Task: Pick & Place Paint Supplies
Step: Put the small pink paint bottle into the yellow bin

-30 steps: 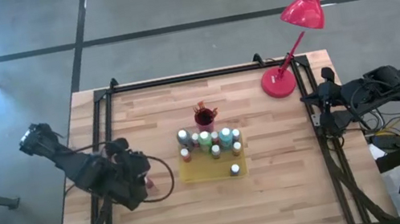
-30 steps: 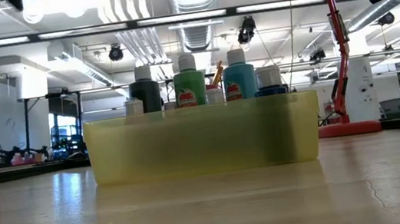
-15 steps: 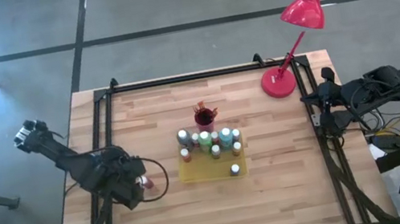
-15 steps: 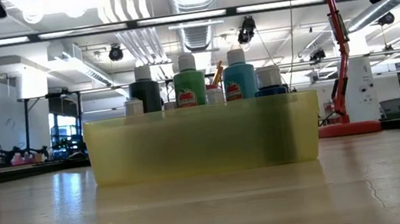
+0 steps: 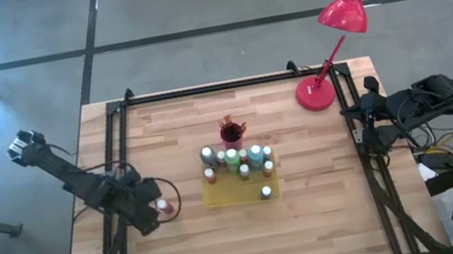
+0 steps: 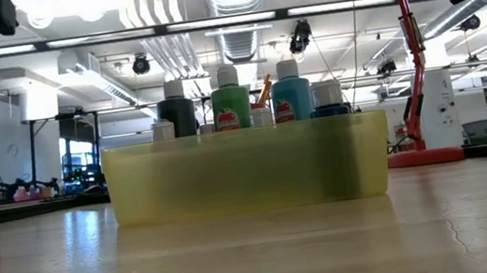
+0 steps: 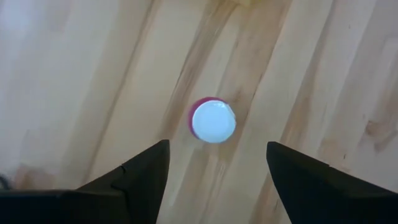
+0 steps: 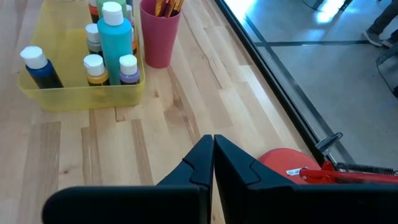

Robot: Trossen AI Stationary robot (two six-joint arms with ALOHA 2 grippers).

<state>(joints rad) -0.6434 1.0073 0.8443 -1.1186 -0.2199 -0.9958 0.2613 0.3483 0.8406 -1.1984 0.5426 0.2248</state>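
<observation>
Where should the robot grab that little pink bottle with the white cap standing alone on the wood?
Probably around its body just under the cap, coming straight down from above. The pink bottle stands upright, apart from the yellow tray, with bare wood all round it. The left gripper is already above it, fingers open on either side, so lowering and closing would likely do.

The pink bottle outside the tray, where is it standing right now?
The pink bottle stands upright on the table's left side, apart from the yellow tray, directly under the open left tool.
</observation>
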